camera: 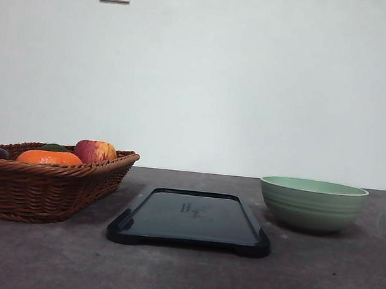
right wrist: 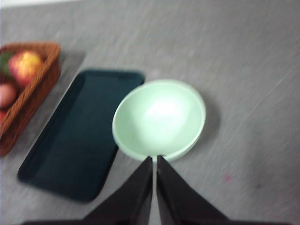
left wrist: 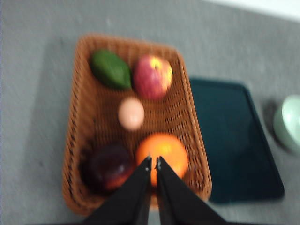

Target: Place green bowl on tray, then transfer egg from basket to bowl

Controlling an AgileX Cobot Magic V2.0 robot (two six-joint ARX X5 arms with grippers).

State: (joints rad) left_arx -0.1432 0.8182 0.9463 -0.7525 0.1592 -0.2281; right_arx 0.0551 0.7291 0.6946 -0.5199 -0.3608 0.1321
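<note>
Your round pale sage-green ceramic bowl [camera: 312, 204] sits at right of the front frame on the grey tabletop [camera: 180, 273], just beside the flat glossy black-navy rectangular tray [camera: 190, 219] at centre but not on it, so step one is not yet done. I judge the tray's bare middle is kept free to receive it. The right gripper [right wrist: 154, 159] hangs short of the bowl's near rim, fingertips pressed together and holding nothing; you would need to part them before taking the rim. At left, the wide brown woven wicker basket [camera: 38, 188] holds the pale egg [left wrist: 131, 113] near its middle, apart from a red-yellow apple [left wrist: 153, 77], a green avocado [left wrist: 110, 69], an orange [left wrist: 162, 152] and a dark purple fruit [left wrist: 107, 167]. The left gripper [left wrist: 153, 162], likewise clenched and empty, hovers short of the basket's near side, well placed for the egg afterwards.
</note>
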